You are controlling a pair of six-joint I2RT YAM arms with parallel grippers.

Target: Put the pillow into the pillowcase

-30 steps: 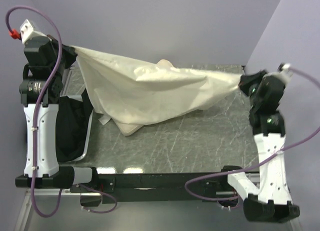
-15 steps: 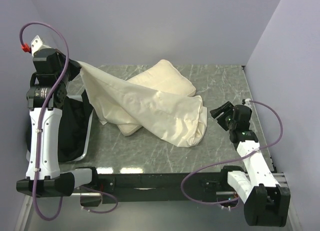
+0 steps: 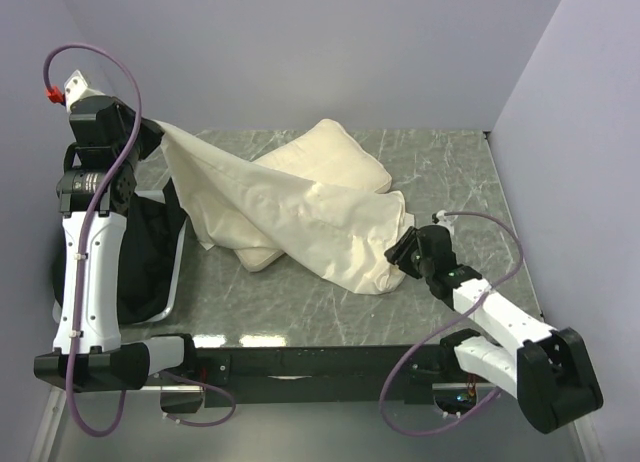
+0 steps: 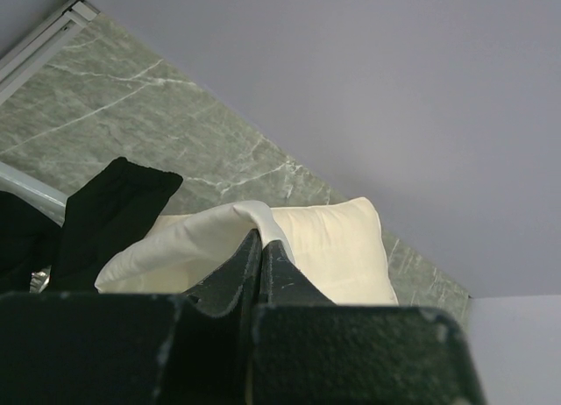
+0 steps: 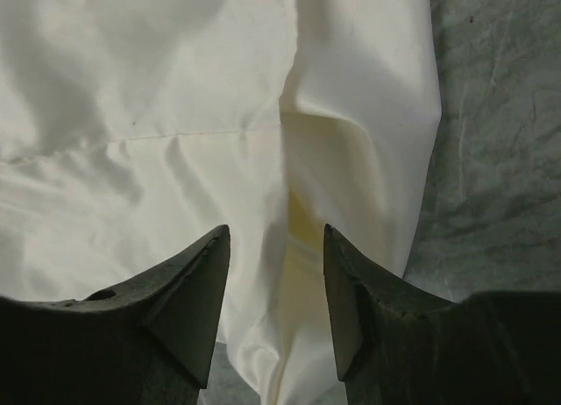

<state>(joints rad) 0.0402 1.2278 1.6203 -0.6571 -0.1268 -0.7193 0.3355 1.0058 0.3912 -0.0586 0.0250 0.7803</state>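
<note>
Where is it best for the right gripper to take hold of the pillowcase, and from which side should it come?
Grip the pillowcase at its limp free end, lying on the table beside the right gripper. Come low from the right, open jaws straddling the edge: the left gripper holds the far corner raised, and the pillow seems further back, so probably only thin fabric is there.

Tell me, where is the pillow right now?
In the top view, the pillow lies mid-table, toward the back, with the pillowcase draped across it and pinched at the left by the left gripper.
</note>
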